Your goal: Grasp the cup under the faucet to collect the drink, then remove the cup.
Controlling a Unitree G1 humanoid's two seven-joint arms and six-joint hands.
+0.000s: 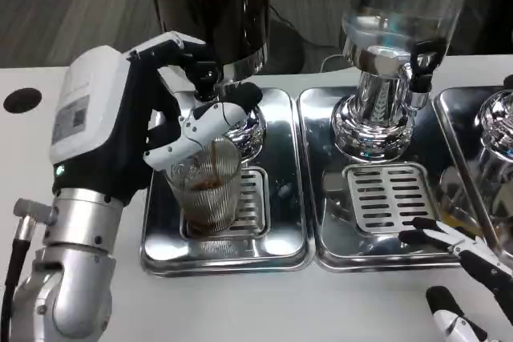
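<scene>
Ribbed clear glass forms the cup, and the cup is the landmark for all places below. It stands upright on the slotted grate of a shiny steel drip tray, and brown drink fills its lower part. A thin brown stream seems to fall into it from the faucet, which is directly above the cup with its black tap. The faucet belongs to a dark dispenser that rises behind the cup.

The left hand is at the dispenser's tap, above the cup. Its white and black fingers close around the black tap, so the hand grips the tap. The silver forearm comes down to the left of the cup, toward the near edge of the white table.

To the right of the cup stands a second steel tray with its own grate, and on it a dispenser with a clear tank and a chrome base. Far to the right of the cup, at the near corner, the right hand shows only partly. Its fingers are spread apart and hold nothing, and one dark fingertip hovers over the rim of the second tray.
</scene>
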